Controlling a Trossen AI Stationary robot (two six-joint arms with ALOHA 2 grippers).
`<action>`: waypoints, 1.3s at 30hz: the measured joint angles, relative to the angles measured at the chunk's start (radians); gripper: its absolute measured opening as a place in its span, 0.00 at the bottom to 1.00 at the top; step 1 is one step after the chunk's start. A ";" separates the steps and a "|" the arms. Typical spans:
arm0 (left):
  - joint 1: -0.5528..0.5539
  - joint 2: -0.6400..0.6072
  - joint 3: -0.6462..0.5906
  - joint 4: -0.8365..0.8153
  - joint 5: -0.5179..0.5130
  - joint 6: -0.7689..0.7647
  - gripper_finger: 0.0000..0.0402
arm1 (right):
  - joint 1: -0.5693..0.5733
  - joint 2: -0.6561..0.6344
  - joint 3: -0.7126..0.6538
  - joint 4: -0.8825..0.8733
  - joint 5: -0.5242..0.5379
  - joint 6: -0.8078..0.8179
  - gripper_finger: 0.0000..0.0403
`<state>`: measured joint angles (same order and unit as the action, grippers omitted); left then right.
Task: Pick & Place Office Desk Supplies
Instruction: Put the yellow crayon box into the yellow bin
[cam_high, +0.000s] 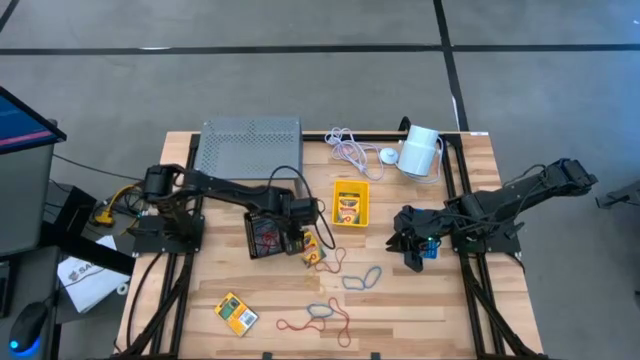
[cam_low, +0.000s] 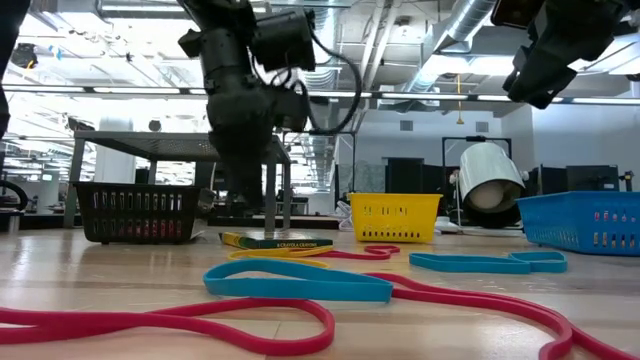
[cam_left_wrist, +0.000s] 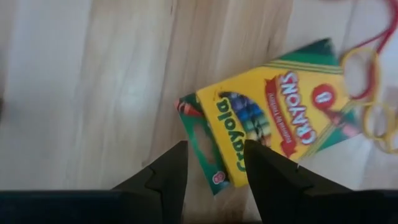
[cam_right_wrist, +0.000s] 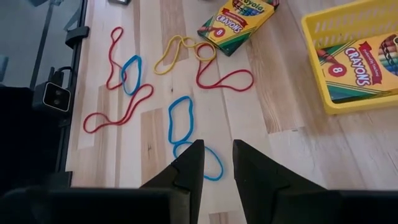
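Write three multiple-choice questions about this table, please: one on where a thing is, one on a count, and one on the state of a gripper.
1. Where does one crayon box lie?
A. in the yellow bin
B. in the blue bin
C. on the metal stand

2. How many crayon boxes are in sight on the table?
A. one
B. three
C. five

3. How is the left gripper?
A. shut on a rubber band
B. open above a crayon box
C. inside the black bin

Answers:
1. A: the high view shows a crayon box inside the yellow bin.
2. B: besides that one, a second box lies by the black bin and a third lies near the table's front edge.
3. B: the left gripper has its fingers apart over the second box, gripping nothing.
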<state>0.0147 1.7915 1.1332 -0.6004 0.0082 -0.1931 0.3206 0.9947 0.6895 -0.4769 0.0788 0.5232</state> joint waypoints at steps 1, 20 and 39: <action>0.000 0.011 0.000 -0.003 0.000 0.001 0.38 | 0.000 0.000 0.000 0.000 0.000 0.000 0.20; 0.029 0.024 0.000 -0.003 0.024 0.009 0.38 | 0.000 0.000 0.000 0.001 0.000 0.000 0.20; 0.046 0.085 0.000 0.007 0.079 -0.007 0.38 | 0.027 0.000 -0.001 0.021 0.000 0.000 0.20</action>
<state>0.0608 1.8767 1.1332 -0.5934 0.0875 -0.2001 0.3477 0.9948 0.6888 -0.4563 0.0791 0.5230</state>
